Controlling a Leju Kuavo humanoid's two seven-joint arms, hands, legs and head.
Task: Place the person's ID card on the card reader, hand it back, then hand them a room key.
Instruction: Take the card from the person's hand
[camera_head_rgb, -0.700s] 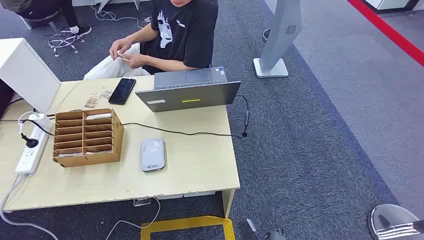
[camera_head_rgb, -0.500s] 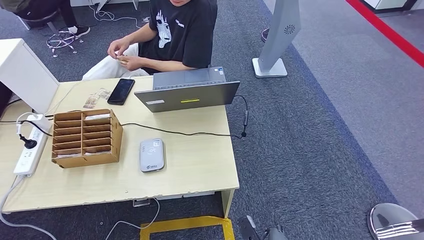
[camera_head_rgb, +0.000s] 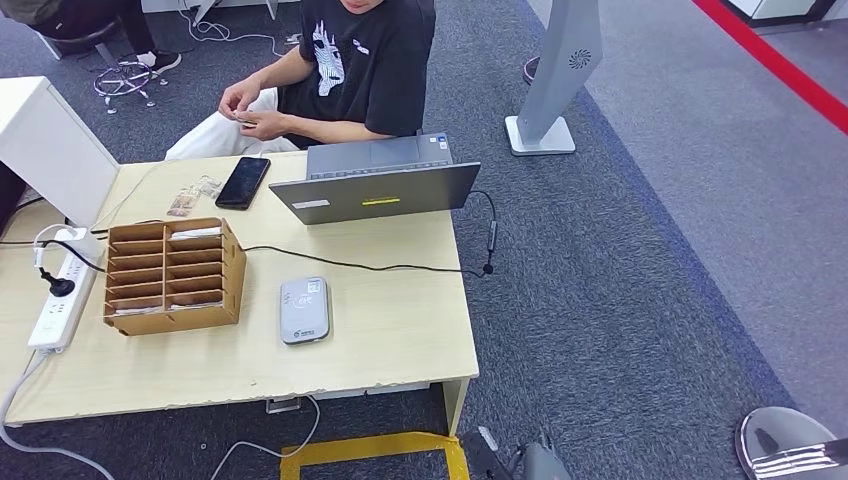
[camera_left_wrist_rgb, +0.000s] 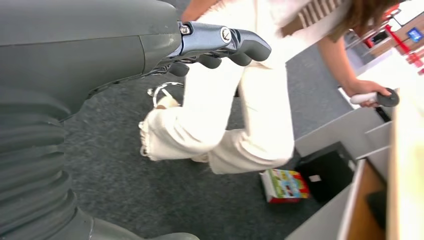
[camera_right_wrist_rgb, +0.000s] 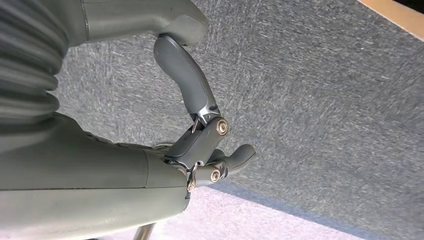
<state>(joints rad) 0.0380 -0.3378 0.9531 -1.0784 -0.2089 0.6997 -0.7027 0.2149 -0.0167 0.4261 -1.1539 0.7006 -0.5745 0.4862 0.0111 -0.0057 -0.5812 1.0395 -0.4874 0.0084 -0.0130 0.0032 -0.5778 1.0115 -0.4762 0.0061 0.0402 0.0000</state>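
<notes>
The grey card reader (camera_head_rgb: 304, 310) lies flat on the pale table (camera_head_rgb: 400, 340), near its front edge. Left of it stands a wooden slotted rack (camera_head_rgb: 172, 277) with pale cards in some slots. At the far side a seated person (camera_head_rgb: 350, 70) in a black shirt holds something small and pale (camera_head_rgb: 243, 119) between both hands; it is too small to identify. My left hand (camera_left_wrist_rgb: 220, 45) hangs beside my body, fingers apart and holding nothing. My right hand (camera_right_wrist_rgb: 202, 142) hangs over grey carpet, thumb away from the fingers, also holding nothing.
A half-open grey laptop (camera_head_rgb: 375, 180) and a black phone (camera_head_rgb: 243, 182) lie at the table's far edge. A cable (camera_head_rgb: 350, 265) crosses the table behind the reader. A white power strip (camera_head_rgb: 60, 295) sits left of the rack. Another person in white trousers (camera_left_wrist_rgb: 240, 115) stands near my left side.
The camera shifted slightly. The seated person's hands fidget with the small thing. A dark part of my right arm at the bottom edge moved a little.
</notes>
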